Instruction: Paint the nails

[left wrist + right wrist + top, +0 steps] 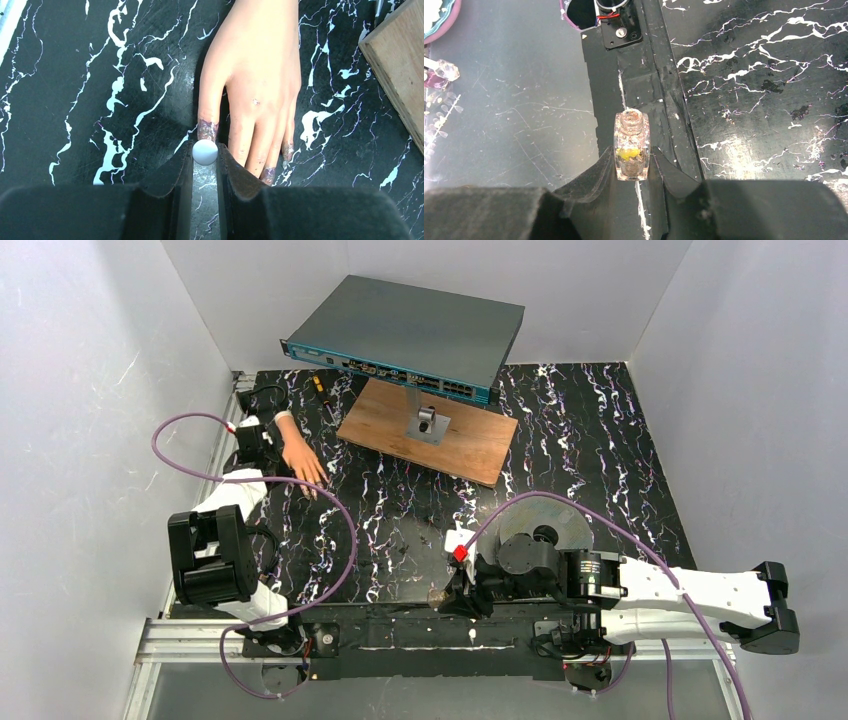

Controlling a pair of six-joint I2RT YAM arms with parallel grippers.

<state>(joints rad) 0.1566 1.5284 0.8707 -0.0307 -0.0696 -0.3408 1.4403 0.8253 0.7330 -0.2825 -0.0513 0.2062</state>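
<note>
The peach mannequin hand lies flat at the table's left. In the left wrist view, the hand points its fingers toward my gripper. Its nails carry purple glittery smears on the thumb tip and on two other fingertips. My left gripper is shut on a round white brush cap, just in front of the thumb tip; the brush itself is hidden under the cap. In the top view, the left gripper is at the fingers. My right gripper is shut on a small clear open bottle near the table's front edge.
A network switch stands on a post on a wooden board at the back; the board's corner is right of the hand. A grey disc lies near the right arm. A screwdriver lies behind the hand.
</note>
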